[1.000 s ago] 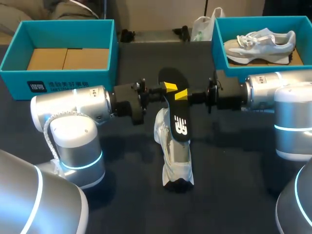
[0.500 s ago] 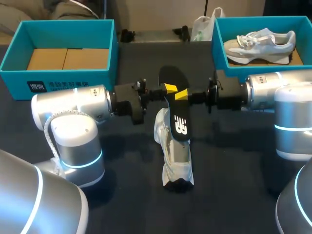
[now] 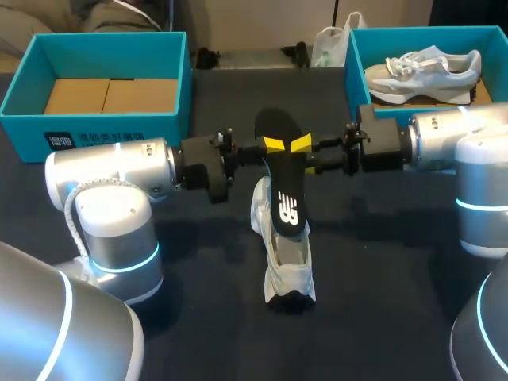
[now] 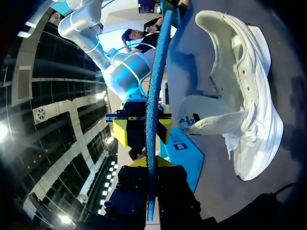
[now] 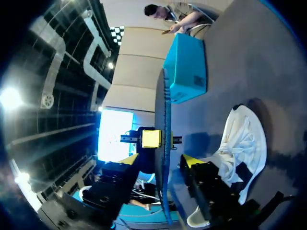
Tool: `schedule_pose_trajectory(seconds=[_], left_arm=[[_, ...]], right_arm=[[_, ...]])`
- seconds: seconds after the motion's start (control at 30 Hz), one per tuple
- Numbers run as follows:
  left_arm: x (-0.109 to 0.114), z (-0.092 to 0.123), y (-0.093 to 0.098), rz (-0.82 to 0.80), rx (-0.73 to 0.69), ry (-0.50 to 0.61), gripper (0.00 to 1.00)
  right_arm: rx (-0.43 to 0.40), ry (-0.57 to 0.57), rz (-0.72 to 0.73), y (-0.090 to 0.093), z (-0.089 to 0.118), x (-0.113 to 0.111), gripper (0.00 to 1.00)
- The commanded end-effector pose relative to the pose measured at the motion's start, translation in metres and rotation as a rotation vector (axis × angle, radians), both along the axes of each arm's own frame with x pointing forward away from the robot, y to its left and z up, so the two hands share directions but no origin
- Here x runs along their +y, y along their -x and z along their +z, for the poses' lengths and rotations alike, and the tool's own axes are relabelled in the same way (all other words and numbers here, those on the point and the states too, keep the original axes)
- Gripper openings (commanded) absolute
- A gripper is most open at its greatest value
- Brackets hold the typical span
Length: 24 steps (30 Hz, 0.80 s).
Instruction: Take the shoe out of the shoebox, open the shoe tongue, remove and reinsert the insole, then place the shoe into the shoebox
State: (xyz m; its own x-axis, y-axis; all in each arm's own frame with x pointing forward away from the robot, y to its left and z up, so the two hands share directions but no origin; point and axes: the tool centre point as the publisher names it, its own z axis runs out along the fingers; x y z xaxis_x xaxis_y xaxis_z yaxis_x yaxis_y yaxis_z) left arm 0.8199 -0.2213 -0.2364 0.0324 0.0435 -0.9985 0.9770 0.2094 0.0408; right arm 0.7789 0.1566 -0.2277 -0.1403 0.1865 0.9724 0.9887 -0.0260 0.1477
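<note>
Insole [image 3: 284,178], gripped by left claw [image 3: 275,145] with right claw [image 3: 301,144] open astride it, has swung straighter over the shoe [image 3: 287,258] on the tabletop [image 3: 214,317], lower end clear of it; handover to left claw looks under way

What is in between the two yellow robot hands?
The black insole stands between the left gripper and the right gripper, above the white shoe. The head view shows it best.
</note>
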Motion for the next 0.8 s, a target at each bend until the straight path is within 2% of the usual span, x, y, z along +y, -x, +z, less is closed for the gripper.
schedule_pose_trajectory(seconds=[0.03,0.07,0.33,0.53,0.63,0.7,0.73,0.77,0.8], left_arm=[[0.015,0.005,0.008,-0.021,0.051,-0.016,0.0],[0.017,0.005,0.01,-0.027,0.066,-0.018,0.0],[0.042,0.018,0.043,-0.055,0.147,-0.041,0.0],[0.056,0.026,0.058,-0.086,0.224,-0.073,0.0],[0.059,0.028,0.069,-0.111,0.253,-0.087,0.0],[0.059,0.028,0.076,-0.107,0.262,-0.095,0.0],[0.06,0.029,0.08,-0.126,0.285,-0.106,0.0],[0.059,0.029,0.084,-0.151,0.307,-0.14,0.0],[0.057,0.027,0.091,-0.159,0.28,-0.18,0.0]], right_arm=[[-0.085,0.109,-0.003,0.01,0.019,-0.023,1.0],[-0.133,0.115,0.001,0.01,0.022,-0.026,1.0],[-0.133,0.115,0.001,0.01,0.022,-0.026,1.0],[-0.133,0.115,0.001,0.01,0.022,-0.026,1.0],[-0.266,0.25,0.101,0.005,0.034,-0.035,1.0],[-0.359,0.319,0.134,0.009,0.038,-0.045,1.0],[-0.431,0.381,0.182,0.012,0.04,-0.049,1.0],[-0.506,0.436,0.301,0.015,0.041,-0.049,1.0],[-0.554,0.442,0.443,0.02,0.04,-0.05,1.0]])
